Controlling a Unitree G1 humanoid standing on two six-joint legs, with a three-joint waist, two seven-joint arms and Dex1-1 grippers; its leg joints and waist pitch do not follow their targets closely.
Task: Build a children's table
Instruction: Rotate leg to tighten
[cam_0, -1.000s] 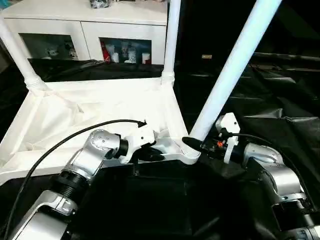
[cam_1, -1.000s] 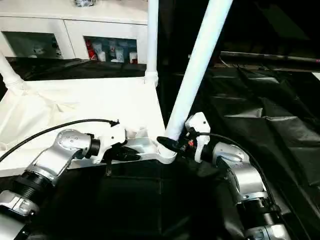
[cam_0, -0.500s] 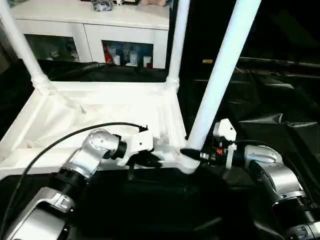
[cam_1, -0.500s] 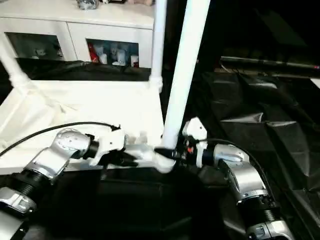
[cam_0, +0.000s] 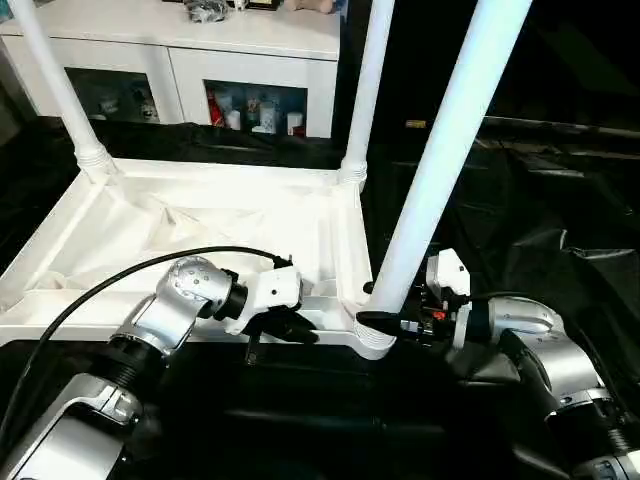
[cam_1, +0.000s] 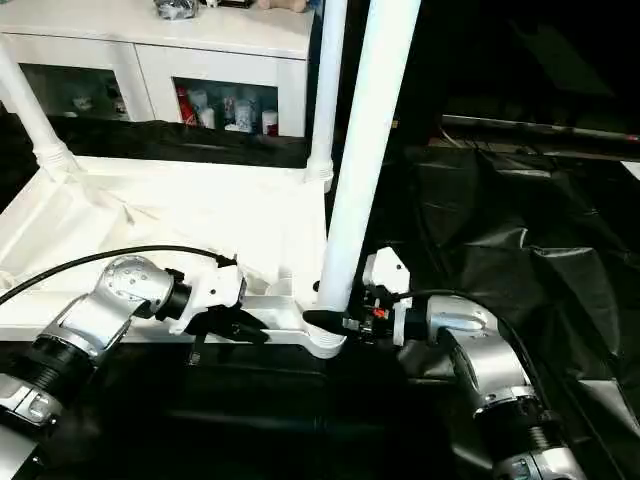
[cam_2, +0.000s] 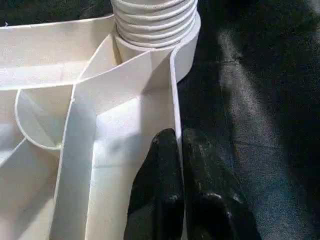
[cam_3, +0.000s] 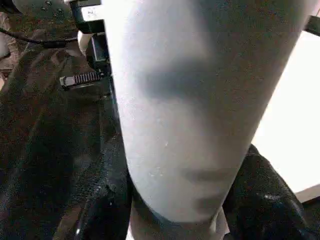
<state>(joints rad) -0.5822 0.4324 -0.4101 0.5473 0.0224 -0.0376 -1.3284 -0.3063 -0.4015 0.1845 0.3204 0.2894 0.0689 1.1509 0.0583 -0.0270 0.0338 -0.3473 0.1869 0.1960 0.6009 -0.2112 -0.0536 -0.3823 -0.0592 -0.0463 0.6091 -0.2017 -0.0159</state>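
Note:
The white table top (cam_0: 190, 225) lies upside down on the black cloth, its ribbed underside facing up. Two legs stand in the far sockets, one at the left (cam_0: 55, 85) and one at the right (cam_0: 372, 85). A third leg (cam_0: 440, 170) rises from the near right corner socket (cam_0: 372, 335), leaning slightly right. My right gripper (cam_0: 385, 318) is shut on this leg just above the socket, with a finger (cam_3: 260, 192) on each side. My left gripper (cam_0: 295, 330) is shut on the table top's near rim (cam_2: 175, 100), close to that corner.
A white cabinet with glass doors (cam_0: 250, 75) stands behind the work table. Wrinkled black cloth (cam_0: 545, 210) covers the table to the right and front. A black cable (cam_0: 100, 288) arcs over my left forearm.
The leg in my right gripper has straightened a little in the corner socket but still leans right. The camera has also shifted. Both grippers have kept their holds.

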